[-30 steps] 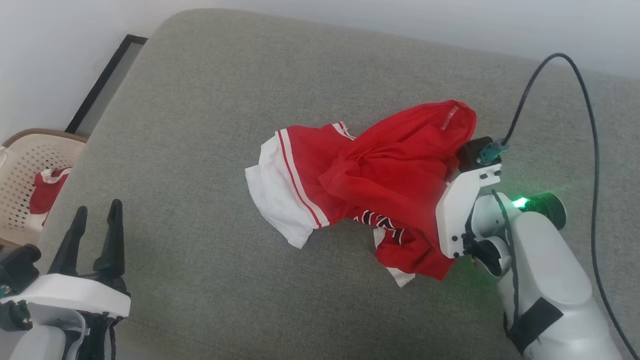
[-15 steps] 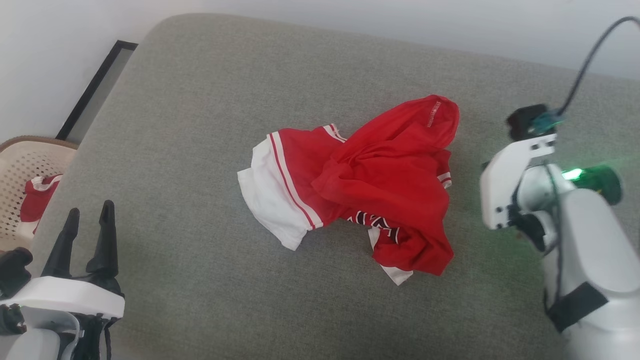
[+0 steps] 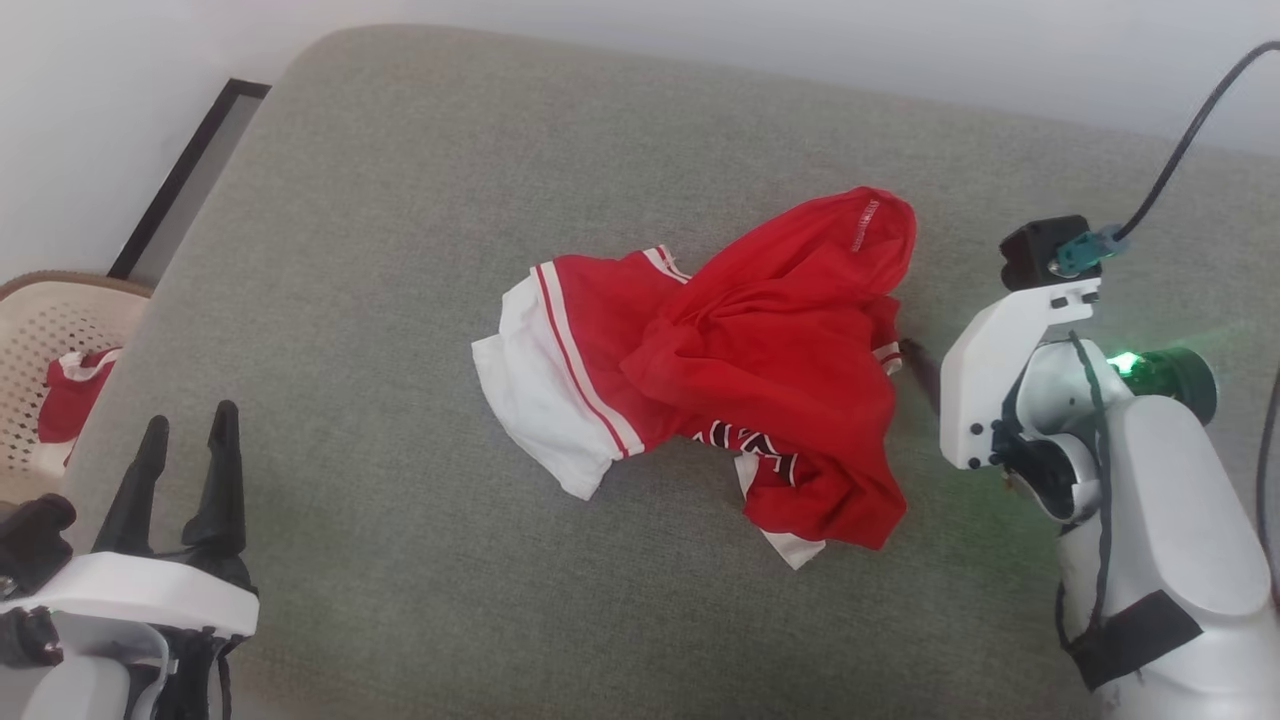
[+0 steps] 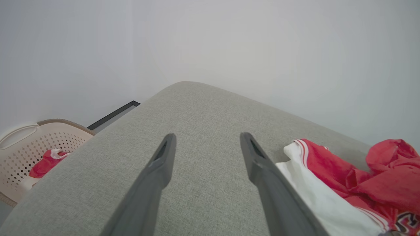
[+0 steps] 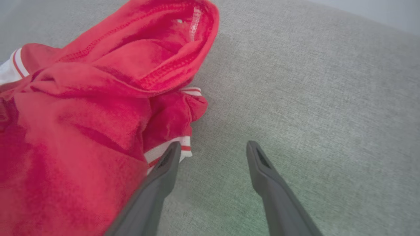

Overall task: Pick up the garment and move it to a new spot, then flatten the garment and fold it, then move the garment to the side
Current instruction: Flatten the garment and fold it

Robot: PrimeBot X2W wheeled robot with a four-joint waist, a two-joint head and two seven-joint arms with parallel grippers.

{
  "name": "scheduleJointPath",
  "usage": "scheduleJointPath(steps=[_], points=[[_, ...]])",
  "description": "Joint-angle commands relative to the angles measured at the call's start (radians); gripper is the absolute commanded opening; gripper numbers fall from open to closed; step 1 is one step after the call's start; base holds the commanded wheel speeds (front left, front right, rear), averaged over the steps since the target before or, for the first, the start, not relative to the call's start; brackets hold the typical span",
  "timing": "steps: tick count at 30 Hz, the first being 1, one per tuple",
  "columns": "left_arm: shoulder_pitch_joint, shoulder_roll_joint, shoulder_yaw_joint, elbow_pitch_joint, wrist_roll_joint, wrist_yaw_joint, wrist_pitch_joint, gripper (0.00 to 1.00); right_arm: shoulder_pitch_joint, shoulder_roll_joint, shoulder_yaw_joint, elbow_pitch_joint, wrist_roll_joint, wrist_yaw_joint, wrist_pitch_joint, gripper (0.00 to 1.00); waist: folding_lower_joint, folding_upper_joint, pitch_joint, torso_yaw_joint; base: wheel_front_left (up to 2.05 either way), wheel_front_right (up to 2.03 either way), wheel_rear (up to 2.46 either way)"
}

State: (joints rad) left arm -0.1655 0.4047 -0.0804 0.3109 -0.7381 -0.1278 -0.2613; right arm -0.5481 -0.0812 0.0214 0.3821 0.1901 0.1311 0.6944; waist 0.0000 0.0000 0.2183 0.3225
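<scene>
The garment (image 3: 720, 370), a red T-shirt with white sleeves and striped trim, lies crumpled in the middle of the grey cushion (image 3: 400, 220); dark letters peek out at its lower edge. My right gripper (image 3: 915, 358) sits just right of the garment, mostly hidden behind its white wrist. In the right wrist view the right gripper (image 5: 213, 144) is open and holds nothing, and its left finger (image 5: 164, 170) is beside the striped sleeve hem of the garment (image 5: 82, 114). My left gripper (image 3: 190, 420) stands open at the lower left, well apart from the garment (image 4: 344, 177). Bare cushion shows between the fingers of the left gripper (image 4: 207, 136).
A beige perforated laundry basket (image 3: 40, 320) with another red cloth (image 3: 70, 400) in it stands on the floor off the cushion's left side. A black skirting strip runs along the foot of the wall there. A black cable (image 3: 1190, 130) arcs up from my right wrist.
My right gripper pulled off the garment's right side, swung away to the right, then came back close to its edge. The garment settled a little. The left gripper stayed put.
</scene>
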Motion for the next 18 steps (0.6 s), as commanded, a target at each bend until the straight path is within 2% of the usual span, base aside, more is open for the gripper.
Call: scheduleJointPath(steps=[1, 8, 15, 16, 17, 18], points=[[-0.012, -0.003, -0.001, -0.004, 0.003, -0.003, -0.005, 1.0, -0.001, 0.006, 0.004, -0.005, 0.006, -0.001, 0.001, 1.0, 0.0, 0.0, 0.006, 0.007, 0.0, 0.0, 0.0], [-0.023, -0.01, -0.016, -0.001, -0.001, -0.003, -0.005, 1.0, -0.021, 0.022, 0.015, 0.025, 0.021, -0.001, 0.015, 1.0, 0.0, 0.0, 0.023, 0.034, 0.0, 0.0, 0.0], [-0.041, -0.016, -0.042, 0.008, -0.011, -0.003, -0.005, 1.0, -0.041, 0.029, 0.01, 0.125, -0.012, -0.001, 0.023, 1.0, 0.0, 0.0, 0.044, 0.074, 0.0, 0.0, 0.0], [-0.041, -0.015, -0.045, 0.009, -0.012, -0.003, -0.005, 1.0, -0.044, 0.029, 0.011, 0.142, -0.018, -0.001, 0.019, 0.68, 0.0, 0.0, 0.045, 0.078, 0.0, 0.0, 0.0], [-0.042, -0.015, -0.047, 0.011, -0.014, -0.003, -0.005, 1.0, -0.044, 0.03, 0.011, 0.161, -0.026, -0.001, 0.017, 0.15, 0.0, 0.0, 0.047, 0.082, 0.0, 0.0, 0.0], [-0.044, -0.015, -0.048, 0.014, -0.015, -0.003, -0.005, 1.0, -0.042, 0.031, 0.015, 0.177, -0.034, -0.001, 0.018, 0.0, 0.0, 0.0, 0.047, 0.084, 0.0, 0.0, 0.0]])
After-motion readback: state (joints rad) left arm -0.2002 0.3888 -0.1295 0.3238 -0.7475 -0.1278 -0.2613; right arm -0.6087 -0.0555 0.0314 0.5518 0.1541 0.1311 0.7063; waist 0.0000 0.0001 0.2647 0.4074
